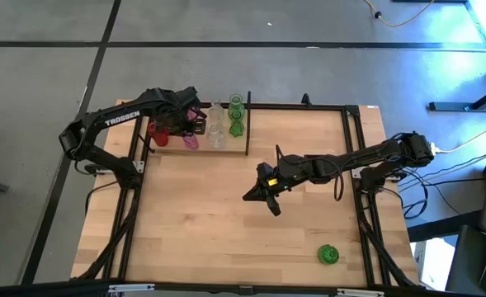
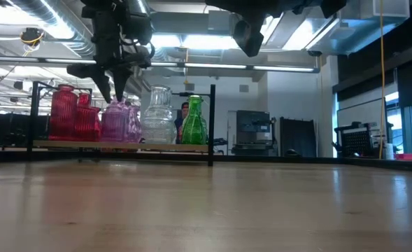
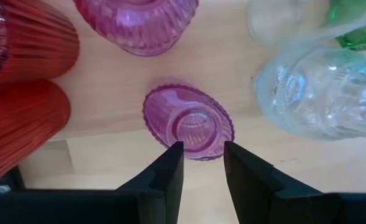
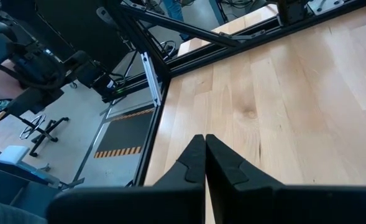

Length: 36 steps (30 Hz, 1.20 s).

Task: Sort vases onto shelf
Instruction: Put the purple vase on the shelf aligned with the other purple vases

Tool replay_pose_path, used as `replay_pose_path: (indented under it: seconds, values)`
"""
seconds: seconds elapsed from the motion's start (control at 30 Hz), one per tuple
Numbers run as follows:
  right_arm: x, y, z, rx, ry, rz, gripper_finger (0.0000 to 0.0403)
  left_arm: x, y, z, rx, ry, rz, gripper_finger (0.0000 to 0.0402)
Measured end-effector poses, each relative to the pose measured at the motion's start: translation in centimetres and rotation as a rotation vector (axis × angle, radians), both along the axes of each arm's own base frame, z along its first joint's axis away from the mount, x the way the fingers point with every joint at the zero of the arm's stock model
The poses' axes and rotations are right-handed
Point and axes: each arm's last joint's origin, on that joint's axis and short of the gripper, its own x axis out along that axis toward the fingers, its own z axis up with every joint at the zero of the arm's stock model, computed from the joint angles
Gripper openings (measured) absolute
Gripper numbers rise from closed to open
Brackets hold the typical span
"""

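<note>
1. Over the shelf (image 1: 244, 140), left gripper (image 3: 202, 163) points down at a small pink vase (image 3: 189, 122). Fingers (image 3: 170, 171) stand narrowly apart, just beside the vase rim with nothing between them, so it holds nothing (looks like an approach to a grasp, judging only).
2. Around that pink vase: red vases (image 3: 27, 74) on one side, a second pink vase (image 3: 136, 22) behind, clear vases (image 3: 322, 93) on the other side, a green vase (image 1: 236, 122) at the row's end. All ribbed, translucent, narrow-necked, packed tight.
3. Right gripper (image 4: 205, 155) fully closed, empty, hanging over mid counter (image 1: 226, 223).
4. One green vase (image 1: 328, 254) sits alone near the counter's front right, well apart from the shelf, so it looks unsorted.
5. Risks:
   - The left gripper closing in could clip the pink vase rim and tip it into the red or clear neighbours, because the gaps are so small.
   - Glass-like walls look slick, and the lone green vase could roll or slip if pinched off-centre.
   - The shelf's rod edge could catch an arm coming in low.
</note>
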Motion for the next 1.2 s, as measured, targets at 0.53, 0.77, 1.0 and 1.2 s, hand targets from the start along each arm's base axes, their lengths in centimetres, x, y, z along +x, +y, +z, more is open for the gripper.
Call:
replay_pose_path:
  seconds: [0.53,0.77,1.0,1.2]
  values:
    - [0.0,0.0,-0.1,-0.004,0.007,0.001,0.0,-0.3,-2.4,4.3,0.204,-0.055,-0.01,0.0108]
    - [0.0,0.0,-0.1,-0.011,0.004,0.002,0.0,-0.6,-8.8,7.3,0.381,-0.198,-0.046,0.0108]
    - [0.0,-0.1,-0.2,-0.028,0.008,0.007,0.0,0.7,-17.6,4.6,0.6,-0.367,-0.042,0.0108]
    - [-0.2,-0.1,-0.6,-0.037,0.05,0.009,0.0,0.2,-22.6,-2.7,0.644,-0.455,0.085,0.0101]
